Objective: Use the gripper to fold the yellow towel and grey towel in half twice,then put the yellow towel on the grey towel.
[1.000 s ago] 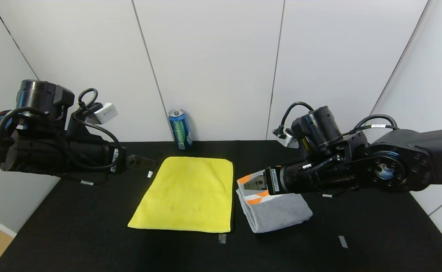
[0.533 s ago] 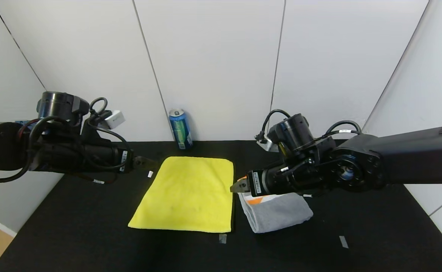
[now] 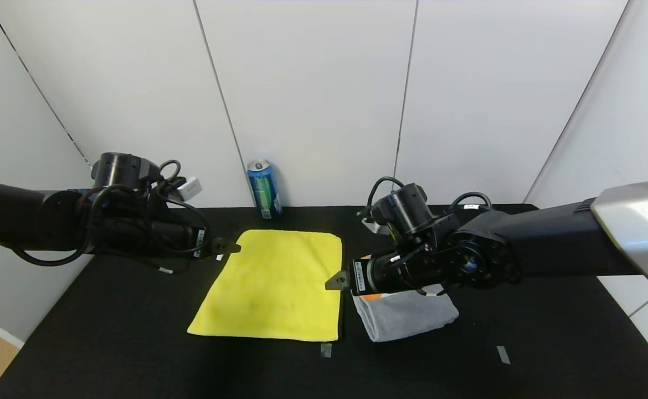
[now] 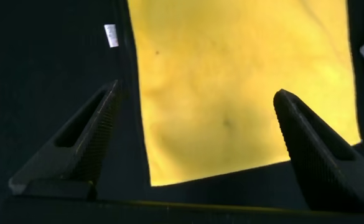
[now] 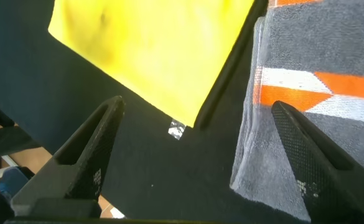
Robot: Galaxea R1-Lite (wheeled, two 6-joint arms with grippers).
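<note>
Black counter (image 3: 135, 343) carries our yellow towel (image 3: 274, 285) flat, the folded grey towel (image 3: 407, 316) just beside it. Our right hand (image 3: 336, 281) hovers wide open between them; our left hand (image 3: 230, 247) gapes empty at the yellow towel's far corner.

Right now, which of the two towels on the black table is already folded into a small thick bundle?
The grey terry towel with the orange-and-white band; the bright yellow plush towel beside it lies flat and much wider.

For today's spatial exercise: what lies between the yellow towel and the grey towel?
Only a narrow bare strip of black table separates yellow towel from grey towel, per head view.
</note>
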